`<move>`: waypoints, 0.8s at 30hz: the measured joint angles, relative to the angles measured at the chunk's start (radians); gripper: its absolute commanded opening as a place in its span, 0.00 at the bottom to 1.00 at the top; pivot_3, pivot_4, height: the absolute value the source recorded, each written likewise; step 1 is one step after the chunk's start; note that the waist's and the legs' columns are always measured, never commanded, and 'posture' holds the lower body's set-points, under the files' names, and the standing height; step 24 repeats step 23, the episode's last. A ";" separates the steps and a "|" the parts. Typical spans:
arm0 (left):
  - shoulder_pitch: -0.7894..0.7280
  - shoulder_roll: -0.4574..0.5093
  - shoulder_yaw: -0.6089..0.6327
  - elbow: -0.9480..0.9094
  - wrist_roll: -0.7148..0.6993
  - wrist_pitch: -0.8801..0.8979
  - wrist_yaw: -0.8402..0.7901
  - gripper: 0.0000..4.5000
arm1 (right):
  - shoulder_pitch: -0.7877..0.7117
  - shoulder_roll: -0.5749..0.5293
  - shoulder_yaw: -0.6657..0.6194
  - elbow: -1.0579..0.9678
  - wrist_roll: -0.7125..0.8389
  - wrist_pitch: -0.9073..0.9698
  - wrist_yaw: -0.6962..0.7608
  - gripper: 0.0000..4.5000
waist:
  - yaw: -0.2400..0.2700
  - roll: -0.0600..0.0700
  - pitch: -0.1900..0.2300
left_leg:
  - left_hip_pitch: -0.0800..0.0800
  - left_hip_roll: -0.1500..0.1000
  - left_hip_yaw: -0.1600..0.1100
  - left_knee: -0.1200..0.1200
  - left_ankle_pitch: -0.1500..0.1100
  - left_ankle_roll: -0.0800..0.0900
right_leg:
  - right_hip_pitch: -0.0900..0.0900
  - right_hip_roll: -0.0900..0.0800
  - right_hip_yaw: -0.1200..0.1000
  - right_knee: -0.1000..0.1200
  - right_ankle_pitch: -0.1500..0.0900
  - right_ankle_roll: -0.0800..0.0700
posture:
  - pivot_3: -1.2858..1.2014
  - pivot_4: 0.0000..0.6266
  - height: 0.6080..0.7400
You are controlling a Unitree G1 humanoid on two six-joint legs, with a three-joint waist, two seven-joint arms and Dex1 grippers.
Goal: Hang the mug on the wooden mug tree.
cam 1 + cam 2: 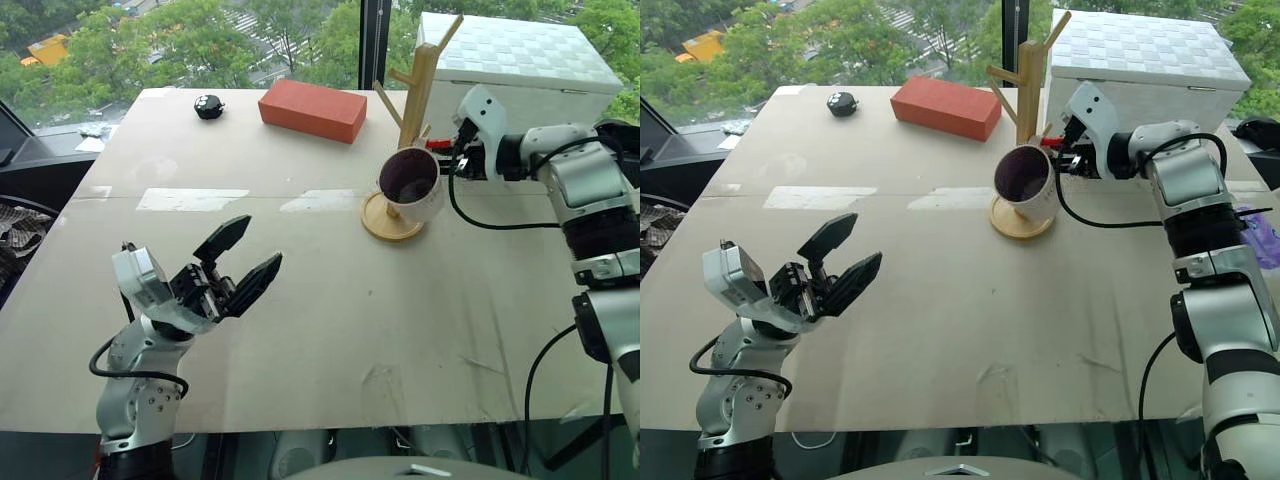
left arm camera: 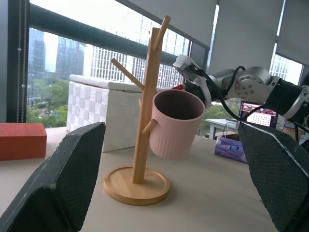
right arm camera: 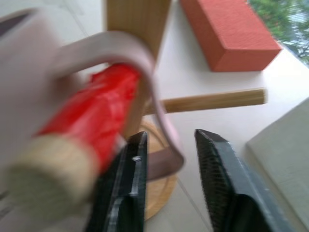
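The mug (image 1: 410, 185), pink with a dark maroon inside, hangs tilted on the wooden mug tree (image 1: 418, 85) at the table's far right. Its handle (image 3: 164, 121) is looped over a peg wrapped in red tape (image 3: 96, 116). My right gripper (image 1: 450, 150) reaches in from the right, just behind the mug. It is open, with one finger on each side of the handle and a gap on both sides. My left gripper (image 1: 245, 260) hovers open and empty over the near left of the table, pointing toward the mug tree (image 2: 145, 121).
A red brick (image 1: 312, 109) lies at the back, left of the tree. A white checkered box (image 1: 520, 65) stands right behind the tree. A small black object (image 1: 209, 106) sits at the far left. The wide table top (image 1: 330, 300) stretches between my arms.
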 measured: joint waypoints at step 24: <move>0.045 0.153 -0.114 0.018 0.192 0.203 0.182 1.00 | 1.149 0.104 -0.379 -0.993 0.130 0.110 -0.390 0.85 | -0.012 -0.002 -0.001 | 0.002 0.001 -0.001 0.000 0.000 0.000 | 0.001 -0.001 0.000 0.000 -0.002 0.003 | 0.52 0.24 1.00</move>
